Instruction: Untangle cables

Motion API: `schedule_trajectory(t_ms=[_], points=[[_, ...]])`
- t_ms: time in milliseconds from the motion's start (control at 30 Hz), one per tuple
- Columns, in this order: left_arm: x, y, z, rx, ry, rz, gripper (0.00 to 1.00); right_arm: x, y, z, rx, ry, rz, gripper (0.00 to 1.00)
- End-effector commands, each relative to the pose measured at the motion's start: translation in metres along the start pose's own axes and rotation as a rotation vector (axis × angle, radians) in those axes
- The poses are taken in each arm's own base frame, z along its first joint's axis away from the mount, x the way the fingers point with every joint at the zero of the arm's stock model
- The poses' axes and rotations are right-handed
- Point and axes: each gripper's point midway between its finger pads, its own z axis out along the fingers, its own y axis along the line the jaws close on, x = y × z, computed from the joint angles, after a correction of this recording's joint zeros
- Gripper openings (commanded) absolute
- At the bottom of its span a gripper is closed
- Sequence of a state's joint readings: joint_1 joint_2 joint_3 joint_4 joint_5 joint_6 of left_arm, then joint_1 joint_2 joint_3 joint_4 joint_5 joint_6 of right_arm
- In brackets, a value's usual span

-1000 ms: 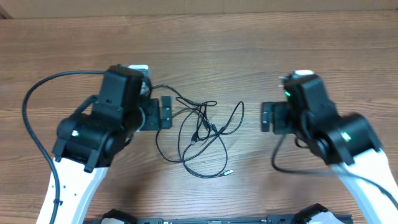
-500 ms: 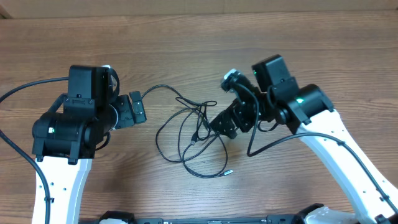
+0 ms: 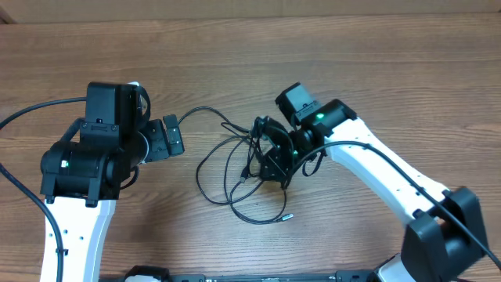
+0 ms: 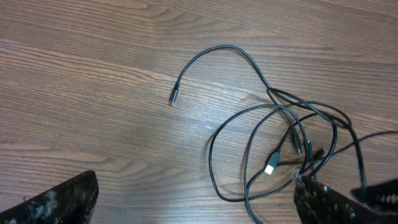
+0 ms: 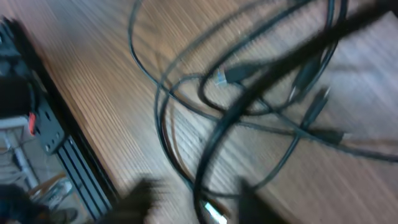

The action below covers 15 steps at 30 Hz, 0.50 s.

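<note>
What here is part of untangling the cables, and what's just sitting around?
Part of the job:
thin black cables, tangled together
right hand, above the tangle
left hand, open, apart from the tangle

Just there:
wooden table
thick cable running to the left arm

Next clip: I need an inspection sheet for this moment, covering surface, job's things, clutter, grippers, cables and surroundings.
Surface: wooden table, bare wood grain.
Job's things: thin black cables tangled in one bundle at the centre; one plug lies loose on the left gripper's side.
Clutter: nothing seen.
Grippers: left gripper open, beside the bundle, holding nothing. Right gripper above the bundle's right side; the wrist view is blurred, so a grip cannot be confirmed.
Cables: thicker arm wiring loops off the left arm, apart from the bundle.
Surroundings: dark rail along the near table edge.
</note>
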<state>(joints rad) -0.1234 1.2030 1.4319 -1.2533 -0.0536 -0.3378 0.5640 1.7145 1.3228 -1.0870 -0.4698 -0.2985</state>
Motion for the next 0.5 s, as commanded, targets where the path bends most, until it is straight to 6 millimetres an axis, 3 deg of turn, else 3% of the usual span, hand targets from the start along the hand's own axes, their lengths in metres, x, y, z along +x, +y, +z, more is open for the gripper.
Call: schedule_trajectory(t_ms=[0, 133, 233, 333, 367, 467], points=[[-0.003, 0.002, -0.001, -0.008, -0.01, 0.006, 1.0, 0.008, -0.009, 0.0, 0.049, 0.041, 0.022, 0.04], [-0.003, 0.002, -0.001, -0.008, -0.01, 0.006, 1.0, 0.021, -0.024, -0.008, 0.16, 0.09, 0.097, 0.04], [-0.003, 0.002, -0.001, -0.009, -0.008, 0.006, 0.99, 0.027, -0.043, -0.033, 0.342, 0.092, 0.186, 0.04], [-0.003, 0.002, -0.001, -0.009, -0.008, 0.006, 1.0, 0.026, -0.072, -0.101, 0.685, -0.007, 0.346, 0.04], [-0.003, 0.002, -0.001, -0.009, -0.008, 0.006, 0.99, 0.025, -0.075, -0.118, 0.751, -0.038, 0.377, 0.04], [-0.003, 0.002, -0.001, -0.009, -0.008, 0.006, 0.99, 0.021, -0.075, -0.199, 0.981, -0.2, 0.457, 0.04]])
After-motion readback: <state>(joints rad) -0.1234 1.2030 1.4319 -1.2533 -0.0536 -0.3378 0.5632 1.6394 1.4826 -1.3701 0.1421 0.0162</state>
